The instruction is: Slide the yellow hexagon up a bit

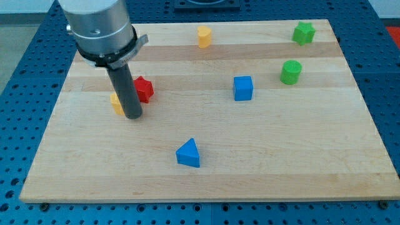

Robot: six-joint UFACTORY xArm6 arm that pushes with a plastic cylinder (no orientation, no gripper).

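The tip [133, 116] has nothing to open and holds nothing; it is set against the board [262, 181], touching or just beside the yellow hexagon [116, 103], which is mostly hidden at its left (a second yellow block [204, 36] sits far up-right). A short, centred upward push from below is advised, kept clear of the red block [144, 89] just right. Open board lies above.

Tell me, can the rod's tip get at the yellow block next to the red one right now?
Probably yes. My tip is already right beside the yellow block, which peeks out at the rod's left, mostly hidden. Nothing stands between them; the red block sits on the rod's other side.
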